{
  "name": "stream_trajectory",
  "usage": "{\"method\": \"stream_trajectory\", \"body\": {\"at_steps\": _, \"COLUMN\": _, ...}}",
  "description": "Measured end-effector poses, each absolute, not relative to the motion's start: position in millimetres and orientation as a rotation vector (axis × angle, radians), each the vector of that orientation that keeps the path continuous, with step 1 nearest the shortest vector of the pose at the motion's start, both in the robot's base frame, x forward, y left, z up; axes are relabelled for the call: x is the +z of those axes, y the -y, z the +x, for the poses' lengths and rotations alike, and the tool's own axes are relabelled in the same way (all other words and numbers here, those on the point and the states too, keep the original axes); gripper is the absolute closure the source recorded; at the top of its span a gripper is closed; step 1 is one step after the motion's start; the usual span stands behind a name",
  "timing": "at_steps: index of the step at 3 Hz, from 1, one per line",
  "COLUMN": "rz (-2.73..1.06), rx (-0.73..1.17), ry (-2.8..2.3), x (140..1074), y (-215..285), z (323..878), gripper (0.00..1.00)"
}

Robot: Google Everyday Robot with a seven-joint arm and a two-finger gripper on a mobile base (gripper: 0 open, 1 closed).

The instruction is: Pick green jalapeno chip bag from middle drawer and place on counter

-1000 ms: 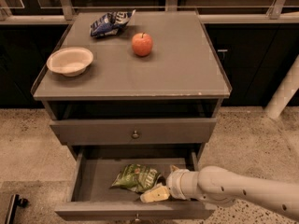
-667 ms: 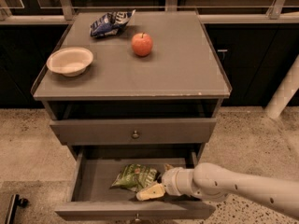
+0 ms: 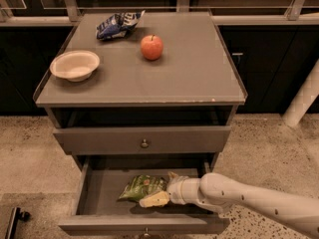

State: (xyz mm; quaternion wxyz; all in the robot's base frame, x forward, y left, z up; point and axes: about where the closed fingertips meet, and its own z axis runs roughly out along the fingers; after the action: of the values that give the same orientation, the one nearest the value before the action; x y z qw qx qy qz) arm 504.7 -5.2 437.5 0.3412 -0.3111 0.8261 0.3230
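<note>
The green jalapeno chip bag [image 3: 141, 186] lies crumpled in the open middle drawer [image 3: 99, 188], near its centre. My gripper [image 3: 163, 187] reaches into the drawer from the right on a white arm and sits at the bag's right end. It is open: one pale finger [image 3: 154, 199] lies along the bag's near side, and the other finger's tip [image 3: 172, 175] shows behind it. The bag rests on the drawer floor. The grey counter [image 3: 194, 78] is above, its right half bare.
On the counter stand a white bowl [image 3: 75, 64] at the left, a red apple [image 3: 151, 47] and a blue-and-white chip bag [image 3: 115, 25] at the back. The upper knobbed drawer front [image 3: 144, 140] is shut. A white post [image 3: 304, 98] stands at the right.
My gripper has slid left inside the drawer, closing in on the green bag's right end. The bag has not moved.
</note>
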Motion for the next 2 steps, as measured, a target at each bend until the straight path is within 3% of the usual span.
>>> {"method": "stream_trajectory", "body": {"at_steps": 2, "rz": -0.648, "rx": 0.775, "ry": -2.159, "x": 408, "y": -10, "z": 528, "gripper": 0.0}}
